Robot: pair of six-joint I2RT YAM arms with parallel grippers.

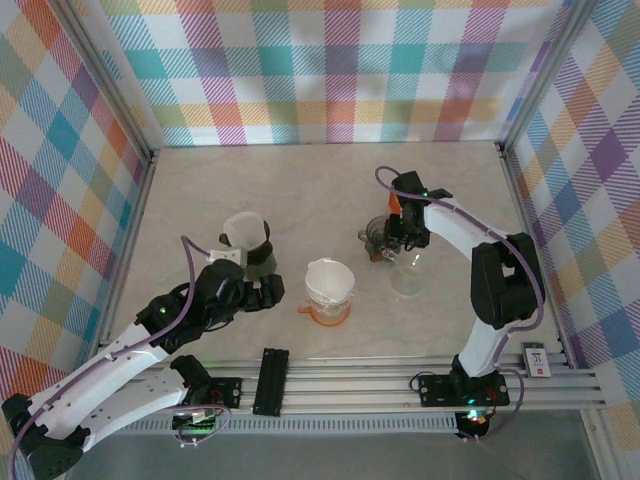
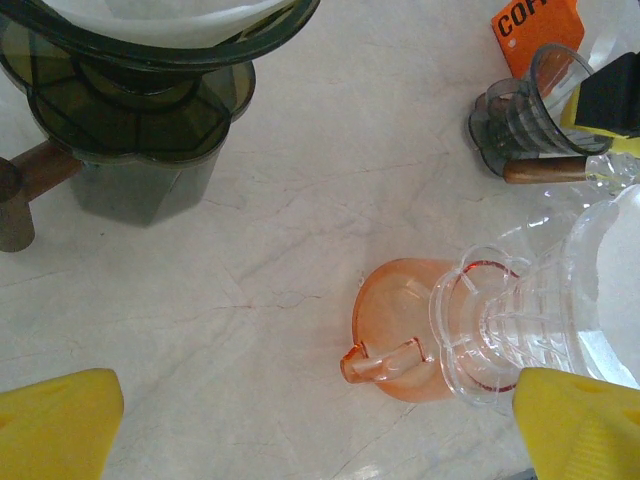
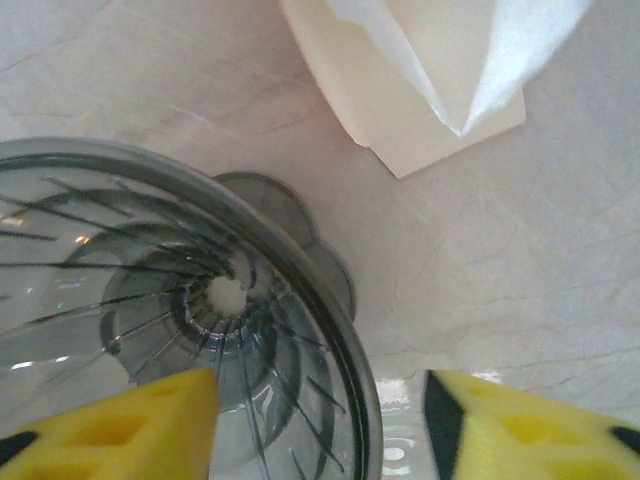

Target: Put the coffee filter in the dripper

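The coffee filter [image 3: 420, 80], a folded white paper cone, is not in the grey dripper [image 3: 200, 300]. In the right wrist view it sits just outside that dripper's rim, apparently standing in a cardboard packet. The right gripper [image 3: 322, 410] hangs right over the grey dripper with its fingers spread and nothing held. One yellow pad is above the bowl, the other outside it, and the rim runs between them.

Well apart from the grey dripper, on its near left, a clear dripper [image 1: 330, 285] stands on an orange base [image 1: 327, 313] with a white filter already inside. Farther left of the grey dripper is a dark dripper [image 1: 248, 240], also lined with paper. The left gripper [image 2: 320, 430] waits beyond those two, jaws wide and empty.

Several things could go wrong from here, in my judgement:
- If the jaws close where they are, they would pinch the grey dripper's wall instead of the paper, and could tip or drag it.
- Thin folded paper is hard to pinch, so the pads may push it away or crumple it.
- A filter dropped in folded could sit skewed or perch on the rim.

Just behind the grey dripper, an orange label [image 2: 535, 30] reads "COF", the rest cut off at the frame edge. A small white tag [image 1: 535, 358], well off to the grey dripper's near right, carries print too small to read.
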